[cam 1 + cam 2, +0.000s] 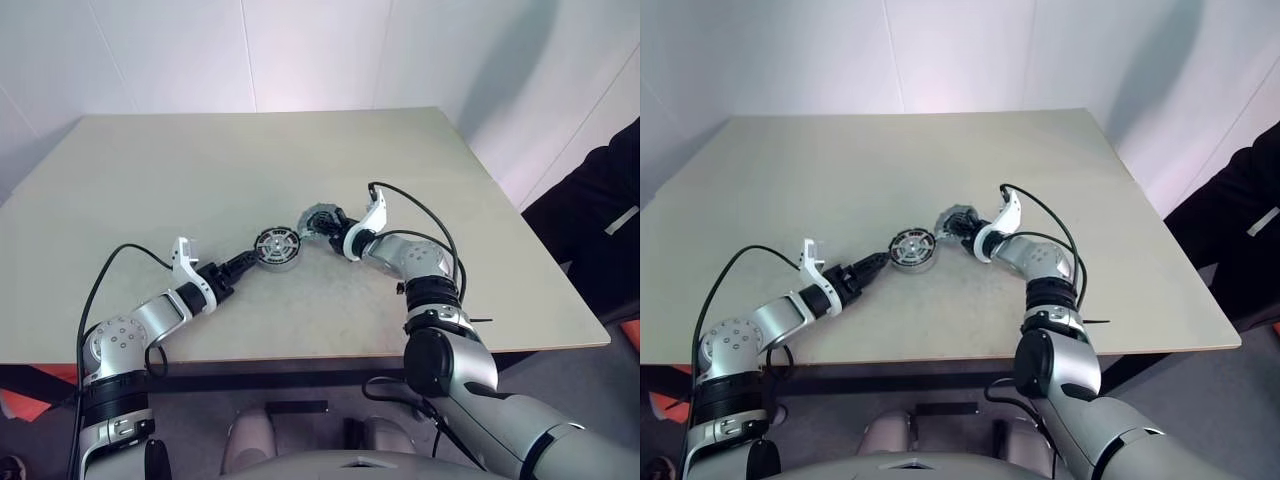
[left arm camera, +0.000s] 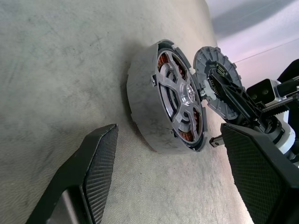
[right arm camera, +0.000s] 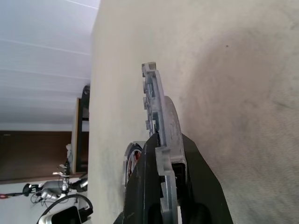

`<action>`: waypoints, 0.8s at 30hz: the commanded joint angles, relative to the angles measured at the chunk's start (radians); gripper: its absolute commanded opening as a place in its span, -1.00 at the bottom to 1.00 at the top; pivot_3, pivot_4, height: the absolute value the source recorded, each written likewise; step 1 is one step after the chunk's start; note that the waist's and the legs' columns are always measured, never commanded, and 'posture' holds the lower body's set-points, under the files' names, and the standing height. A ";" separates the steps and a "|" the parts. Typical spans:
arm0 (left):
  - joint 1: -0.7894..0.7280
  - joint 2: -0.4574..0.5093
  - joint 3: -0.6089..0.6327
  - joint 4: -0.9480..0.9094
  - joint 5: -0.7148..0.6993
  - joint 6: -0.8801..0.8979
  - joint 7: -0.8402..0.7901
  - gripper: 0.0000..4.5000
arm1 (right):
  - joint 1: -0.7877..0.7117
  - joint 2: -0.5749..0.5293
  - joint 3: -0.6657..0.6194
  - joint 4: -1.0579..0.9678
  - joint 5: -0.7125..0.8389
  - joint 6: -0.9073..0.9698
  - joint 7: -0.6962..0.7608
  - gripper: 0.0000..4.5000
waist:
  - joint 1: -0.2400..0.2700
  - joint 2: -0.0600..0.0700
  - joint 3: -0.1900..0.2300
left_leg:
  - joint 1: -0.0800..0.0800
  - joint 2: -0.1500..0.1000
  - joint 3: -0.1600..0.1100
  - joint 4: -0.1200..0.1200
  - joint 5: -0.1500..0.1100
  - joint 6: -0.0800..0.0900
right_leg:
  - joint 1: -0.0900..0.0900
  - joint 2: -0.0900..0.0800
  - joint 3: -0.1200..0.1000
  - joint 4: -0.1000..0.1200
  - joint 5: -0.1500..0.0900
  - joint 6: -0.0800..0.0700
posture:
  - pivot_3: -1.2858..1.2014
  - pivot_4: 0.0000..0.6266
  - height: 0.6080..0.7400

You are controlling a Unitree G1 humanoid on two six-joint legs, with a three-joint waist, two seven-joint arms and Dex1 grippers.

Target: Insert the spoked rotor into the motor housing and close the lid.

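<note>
Step in hand: the rotor stage is looking complete; the lid-closing stage is being carried out.
Motor housing: the motor housing point(image 1: 277, 248) is sitting flat near the middle of the bench point(image 1: 150, 170), copper windings showing through its open top.
Spoked rotor: the spoked rotor point(image 2: 180, 96) is lying seated inside the housing, its pale spokes and hub facing up and about level with the rim.
Lid: the lid point(image 3: 159, 121) is being held roughly flat, inner face up, just beside the housing on the robot's right; whether its lower rim is touching the bench I cannot tell.
Right gripper: the right gripper point(image 3: 164, 154) is gripping the lid, its jaws pinching the disc across its thickness.
Left gripper: the left gripper point(image 1: 243, 262) is waiting at the housing's left side, jaws standing wide, holding nothing and appearing not to touch the housing.
Next move, as judged: the lid is needing to be turned inner face down, carried over the housing and centred on the rim before being pressed down.
Risk, as judged: a tilted or off-centre lid is likely to catch on the rim or push the unsecured housing across the bench; the left jaws are well placed to steady it.
</note>
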 commanded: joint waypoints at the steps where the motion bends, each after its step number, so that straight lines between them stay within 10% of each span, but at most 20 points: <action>1: -0.007 0.007 0.005 -0.035 -0.011 -0.008 -0.007 0.65 | -0.034 -0.005 0.003 -0.019 0.034 -0.021 0.013 -0.38 | 0.000 0.000 0.000 | 0.000 0.000 0.000 0.000 0.000 0.000 | 0.000 0.000 0.000 0.000 0.000 0.000 | 0.03 -1.00 1.00; 7: -0.006 0.007 0.004 -0.036 -0.010 -0.009 -0.006 0.65 | -0.043 -0.009 -0.002 0.001 0.034 -0.028 -0.009 0.52 | 0.000 0.000 0.000 | 0.000 0.000 0.000 0.000 0.000 0.000 | 0.000 0.000 0.000 0.000 0.000 0.000 | 0.03 -1.00 1.00; 16: -0.005 0.008 0.002 -0.033 -0.006 -0.012 -0.009 0.65 | -0.045 -0.009 0.000 0.011 0.043 -0.040 -0.001 0.52 | 0.000 0.000 0.000 | 0.000 0.000 0.000 0.001 0.000 0.000 | 0.000 0.000 0.000 0.000 0.000 0.000 | 0.03 -1.00 1.00; 24: -0.006 0.009 0.002 -0.030 -0.003 -0.012 -0.012 0.65 | -0.041 -0.006 0.021 -0.015 0.047 -0.043 0.019 0.98 | 0.000 0.000 0.000 | 0.000 0.000 0.000 0.001 0.000 0.000 | 0.000 0.000 0.000 0.000 0.000 -0.001 | 0.03 -1.00 1.00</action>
